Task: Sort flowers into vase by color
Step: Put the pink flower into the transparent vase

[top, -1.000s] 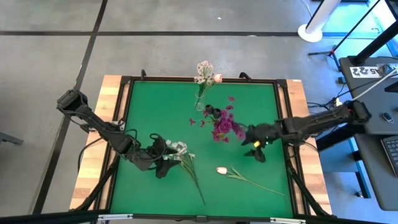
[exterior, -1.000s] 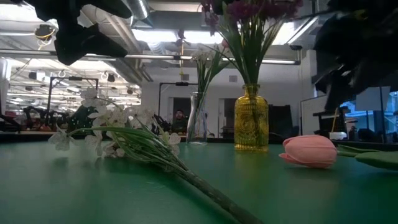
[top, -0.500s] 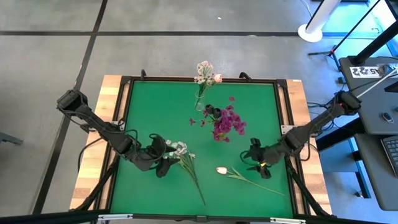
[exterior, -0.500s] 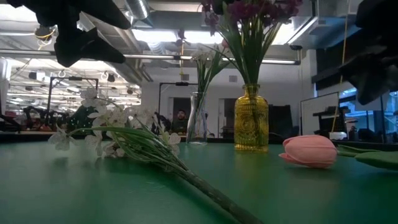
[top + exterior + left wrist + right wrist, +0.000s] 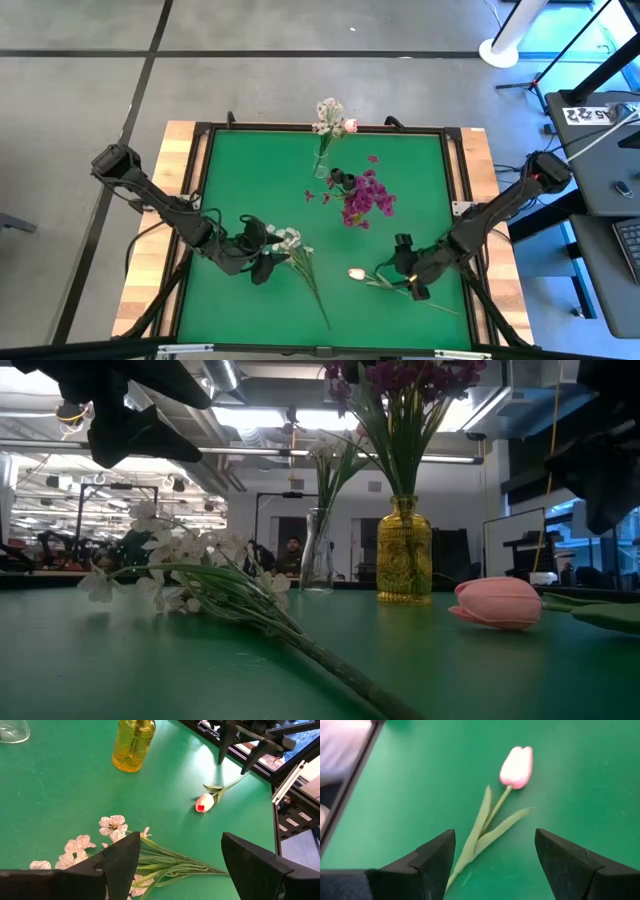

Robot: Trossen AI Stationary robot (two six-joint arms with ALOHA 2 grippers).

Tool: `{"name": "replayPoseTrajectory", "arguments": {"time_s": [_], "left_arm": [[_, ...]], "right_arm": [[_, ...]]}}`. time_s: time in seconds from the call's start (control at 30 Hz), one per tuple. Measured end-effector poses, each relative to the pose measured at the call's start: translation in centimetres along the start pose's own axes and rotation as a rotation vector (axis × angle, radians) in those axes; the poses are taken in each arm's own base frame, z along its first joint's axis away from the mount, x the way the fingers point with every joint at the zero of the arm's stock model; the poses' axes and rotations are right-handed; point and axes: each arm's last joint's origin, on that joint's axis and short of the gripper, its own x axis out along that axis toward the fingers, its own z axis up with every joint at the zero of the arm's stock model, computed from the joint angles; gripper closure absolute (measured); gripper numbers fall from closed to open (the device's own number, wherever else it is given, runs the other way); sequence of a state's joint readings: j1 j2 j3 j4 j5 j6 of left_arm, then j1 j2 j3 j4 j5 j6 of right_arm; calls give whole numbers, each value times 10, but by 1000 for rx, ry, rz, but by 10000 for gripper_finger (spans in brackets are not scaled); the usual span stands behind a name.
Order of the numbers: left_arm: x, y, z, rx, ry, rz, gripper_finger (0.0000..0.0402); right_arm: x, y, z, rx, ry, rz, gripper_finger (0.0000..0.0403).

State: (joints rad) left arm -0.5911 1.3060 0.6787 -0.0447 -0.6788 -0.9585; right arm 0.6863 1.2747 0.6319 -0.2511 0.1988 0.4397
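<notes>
- The right gripper point(image 5: 404, 277) hangs over the near right part of the green tabletop point(image 5: 250, 180), its fingers point(image 5: 434, 857) spread apart with nothing between them, straddling the leafy stem of the pink tulip point(image 5: 517, 766).
- That pink tulip point(image 5: 356, 273) lies flat on the tabletop, bud toward the middle and long stem running off toward the near right corner; in the low view its bud point(image 5: 498, 603) rests on the mat to the right of the amber vase point(image 5: 404, 563).
- The left gripper point(image 5: 268, 266) hangs well above the tabletop at the near left, just beside the blossom end of the white flower spray point(image 5: 290, 243); its fingers point(image 5: 116, 865) are parted and empty, with the white blossoms point(image 5: 113, 826) and green stems showing in the gap.
- The white flower spray point(image 5: 190, 582) lies on its side, its stem running toward the near edge.
- The amber vase point(image 5: 132, 745) stands upright near the tabletop's middle and holds the magenta-purple flowers point(image 5: 362, 197).
- A clear glass vase point(image 5: 317, 552) stands farther back and holds white and pale pink flowers point(image 5: 330, 116).
- A person point(image 5: 291, 550) shows in the room behind the tabletop, beside the clear glass vase in the low view.
</notes>
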Motion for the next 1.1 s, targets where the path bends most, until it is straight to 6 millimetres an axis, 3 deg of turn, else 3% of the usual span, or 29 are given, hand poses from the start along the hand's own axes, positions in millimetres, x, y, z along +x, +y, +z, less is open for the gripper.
{"name": "replayPoseTrajectory", "arguments": {"time_s": [0.2,0.53,0.7,1.1], "left_arm": [[0,0,0,0,0,0,129],[0,0,0,-3,0,0,129],[0,0,0,-3,0,1,129],[0,0,0,-6,-4,3,129]], "right_arm": [[17,18,-2,-29,162,-60,130],[28,33,-16,163,244,-54,130],[29,33,-18,241,227,-99,130],[50,31,-29,237,276,-190,130]]}}
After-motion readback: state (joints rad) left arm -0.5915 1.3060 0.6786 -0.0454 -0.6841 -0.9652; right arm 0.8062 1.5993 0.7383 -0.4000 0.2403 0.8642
